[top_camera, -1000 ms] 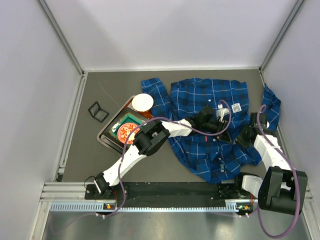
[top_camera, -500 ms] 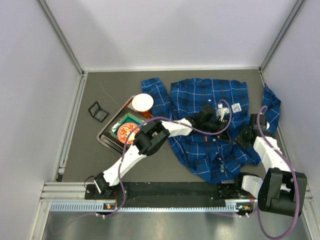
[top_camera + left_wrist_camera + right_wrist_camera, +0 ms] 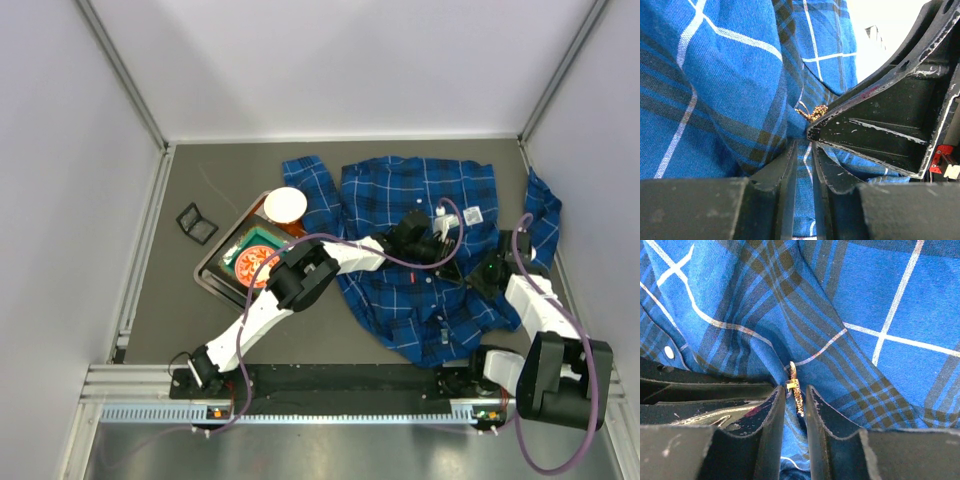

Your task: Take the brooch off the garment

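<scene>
Right wrist — brooch between fingers; garment bunched

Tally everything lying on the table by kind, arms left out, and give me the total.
plaid shirt: 1
brooch: 1
metal tray: 1
white bowl: 1
green-and-red item in the tray: 1
small black frame-like object: 1
Total: 6
</scene>
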Controlling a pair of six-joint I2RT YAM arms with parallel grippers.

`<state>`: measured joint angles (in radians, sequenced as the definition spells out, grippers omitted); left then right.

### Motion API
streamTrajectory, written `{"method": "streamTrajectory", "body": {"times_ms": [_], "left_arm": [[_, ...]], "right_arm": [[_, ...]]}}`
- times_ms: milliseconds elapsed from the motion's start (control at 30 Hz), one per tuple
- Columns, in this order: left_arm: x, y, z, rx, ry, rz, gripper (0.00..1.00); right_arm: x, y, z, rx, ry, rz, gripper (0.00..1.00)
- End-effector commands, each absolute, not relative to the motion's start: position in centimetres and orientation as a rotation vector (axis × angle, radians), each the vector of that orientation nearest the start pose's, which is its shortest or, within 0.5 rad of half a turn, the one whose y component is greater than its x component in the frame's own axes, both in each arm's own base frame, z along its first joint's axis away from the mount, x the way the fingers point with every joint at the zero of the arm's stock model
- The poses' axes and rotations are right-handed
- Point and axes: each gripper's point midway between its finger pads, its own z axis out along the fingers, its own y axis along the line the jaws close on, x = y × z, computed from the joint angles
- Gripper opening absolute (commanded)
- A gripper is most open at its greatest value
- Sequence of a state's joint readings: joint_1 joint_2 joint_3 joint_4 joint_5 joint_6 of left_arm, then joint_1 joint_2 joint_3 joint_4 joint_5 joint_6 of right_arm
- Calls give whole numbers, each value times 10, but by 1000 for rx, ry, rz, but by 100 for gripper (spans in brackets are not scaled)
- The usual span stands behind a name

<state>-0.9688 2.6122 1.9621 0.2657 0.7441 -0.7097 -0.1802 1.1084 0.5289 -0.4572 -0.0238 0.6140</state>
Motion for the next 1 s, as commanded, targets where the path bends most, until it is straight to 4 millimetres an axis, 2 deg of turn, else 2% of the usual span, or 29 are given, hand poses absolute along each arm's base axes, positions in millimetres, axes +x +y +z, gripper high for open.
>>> {"method": "streamTrajectory", "body": {"times_ms": [0, 333, 500, 800, 900, 933, 967], "left_arm": [[250, -613, 62, 907, 2070, -1754, 22], [250, -613, 62, 908, 2073, -1754, 22], [250, -613, 62, 911, 2072, -1752, 22], [249, -613, 61, 918, 2072, -1753, 23], [250, -612, 60, 917, 2075, -1751, 23], [249, -613, 61, 923, 2072, -1751, 22], [249, -612, 61, 921, 2076, -1749, 23]], "right_arm": [[248, -20, 38, 1016, 2375, 187, 23], [245, -17, 36, 1006, 2387, 198, 13], [244, -19, 34, 1008, 2391, 180, 0], [240, -22, 26, 1000, 2428, 145, 0], [244, -19, 30, 957, 2431, 171, 0], [247, -22, 34, 949, 2419, 161, 19], [248, -24, 39, 944, 2401, 150, 31]]}}
